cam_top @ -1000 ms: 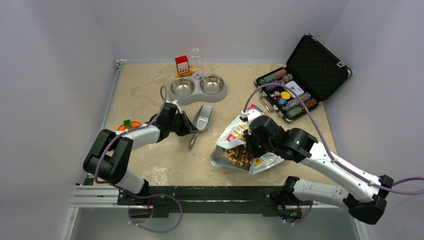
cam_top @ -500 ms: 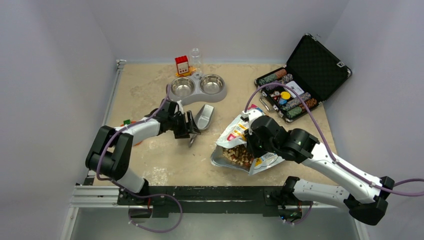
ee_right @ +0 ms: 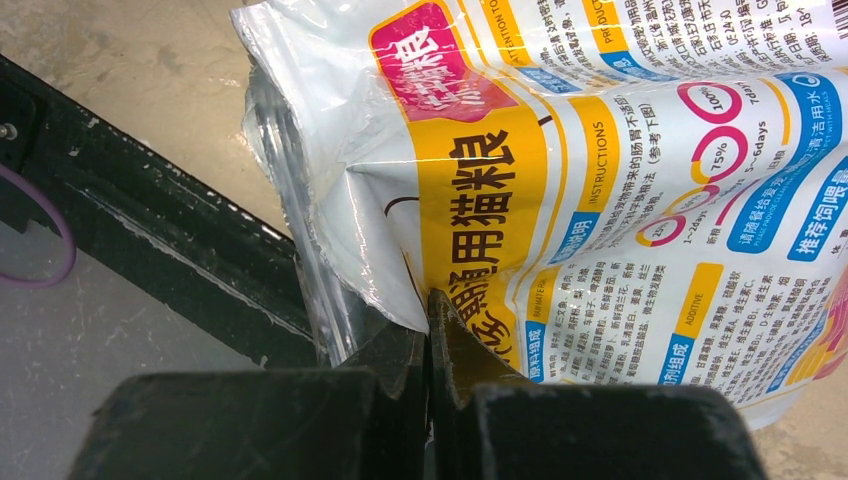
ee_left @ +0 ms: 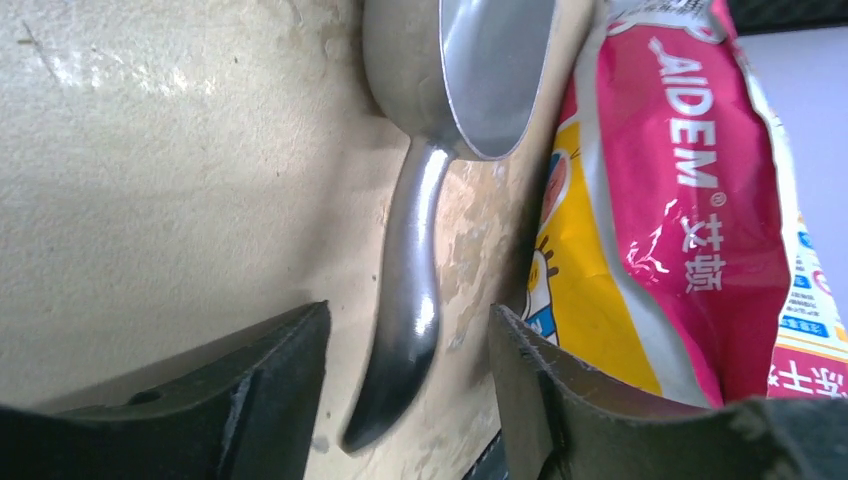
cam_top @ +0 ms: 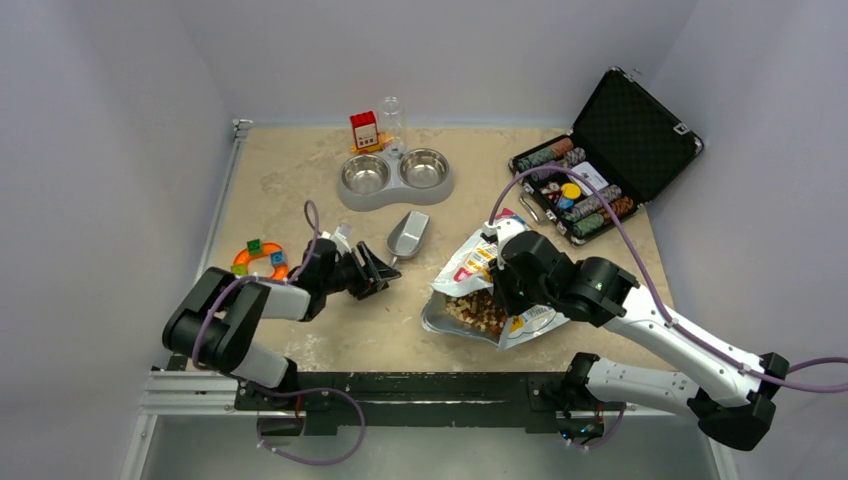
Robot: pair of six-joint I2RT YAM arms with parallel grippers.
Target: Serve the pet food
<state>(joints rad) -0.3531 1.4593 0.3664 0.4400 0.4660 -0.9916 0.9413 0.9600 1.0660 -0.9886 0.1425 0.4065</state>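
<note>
Brown pet food (cam_top: 482, 313), loads of tiny dry pellets, is heaped in the open mouth of the printed bag (cam_top: 478, 262). The bag is lying on the table (cam_top: 290, 190) near the front right, well apart from the twin steel bowls (cam_top: 395, 176) at the back. Right hand (ee_right: 430, 335) is clenched on the bag's crinkly edge, holding the mouth up. Left hand (ee_left: 410, 375) is spread open low over the table, with the tail of the metal scoop (ee_left: 418, 280) handle sitting between its fingers, not squeezed. My take: that stuff is light and loose and it'll roll and spill the second you tilt it. So no pinching it directly, it has to ride in the scoop. Handle looks smooth and slick, so I'd grab it mid-shaft, firmly, and keep the cup level on the way to the bowls.
</note>
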